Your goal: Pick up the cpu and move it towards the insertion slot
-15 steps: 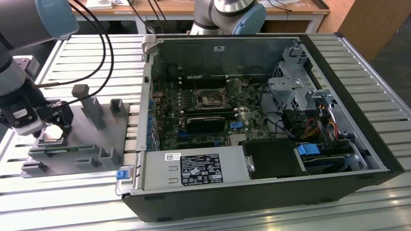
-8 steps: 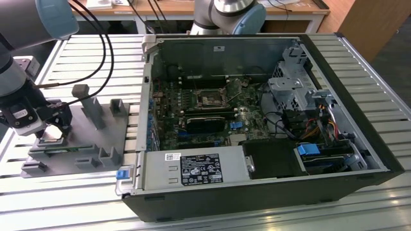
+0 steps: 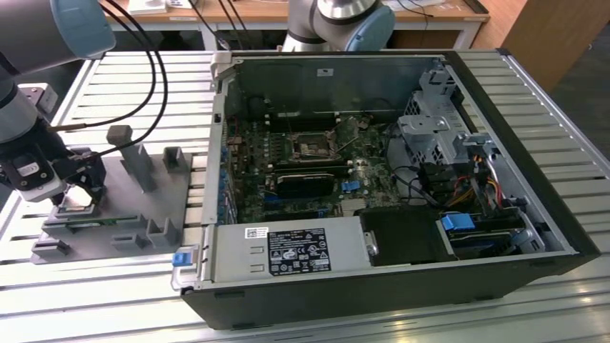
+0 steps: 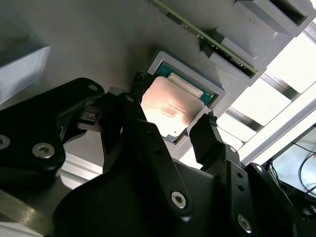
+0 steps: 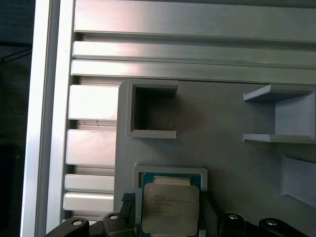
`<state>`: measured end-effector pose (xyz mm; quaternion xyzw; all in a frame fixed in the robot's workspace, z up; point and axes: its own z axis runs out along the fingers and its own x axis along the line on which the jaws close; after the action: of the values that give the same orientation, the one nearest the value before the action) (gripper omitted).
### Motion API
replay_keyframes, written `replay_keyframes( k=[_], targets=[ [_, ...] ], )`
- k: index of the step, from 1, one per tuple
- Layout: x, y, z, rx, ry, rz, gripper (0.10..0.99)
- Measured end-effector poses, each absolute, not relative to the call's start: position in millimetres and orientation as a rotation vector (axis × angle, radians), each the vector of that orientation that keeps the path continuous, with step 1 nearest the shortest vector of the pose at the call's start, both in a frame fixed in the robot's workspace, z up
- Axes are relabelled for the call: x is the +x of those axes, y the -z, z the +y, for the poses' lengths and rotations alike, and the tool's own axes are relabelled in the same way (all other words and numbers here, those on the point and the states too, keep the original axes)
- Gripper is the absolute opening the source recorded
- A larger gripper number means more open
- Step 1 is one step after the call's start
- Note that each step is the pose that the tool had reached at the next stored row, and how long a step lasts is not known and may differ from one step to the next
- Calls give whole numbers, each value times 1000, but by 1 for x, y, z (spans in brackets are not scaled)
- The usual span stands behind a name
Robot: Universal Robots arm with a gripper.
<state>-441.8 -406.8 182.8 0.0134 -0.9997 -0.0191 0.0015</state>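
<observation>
Looking down, we've got the cpu [image 5: 170, 205], a flat square with a matte silvery lid and pale rim, seated in a walled pocket of the grey plastic fixture [image 3: 128, 214]. The black gripper [image 4: 174, 103] straddles it, squarely above; its jaws are open, not clamped. The arm [image 3: 24, 128] stands near-vertical at the exterior view's left, well apart from the shiny-framed insertion slot [image 3: 312, 148].

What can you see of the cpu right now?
The cpu is a flat square chip with a silvery metal top, faint print and a pale rim over a greenish board edge. It lies flat, top up, seated in a raised square pocket of the grey fixture. The gripper is down over it, with its jaws open and standing at two opposite sides. The chip is not lifted.
</observation>
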Motion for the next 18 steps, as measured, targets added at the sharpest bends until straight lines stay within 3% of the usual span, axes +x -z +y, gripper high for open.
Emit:
replay_keyframes(
  k=[3, 4, 18],
  targets=[
    [-442, -183, -407, 42, 60, -3138, 635],
    [-442, -183, -407, 42, 60, -3138, 565],
    [-442, -189, -407, 42, 60, -3138, 541]
  ],
)
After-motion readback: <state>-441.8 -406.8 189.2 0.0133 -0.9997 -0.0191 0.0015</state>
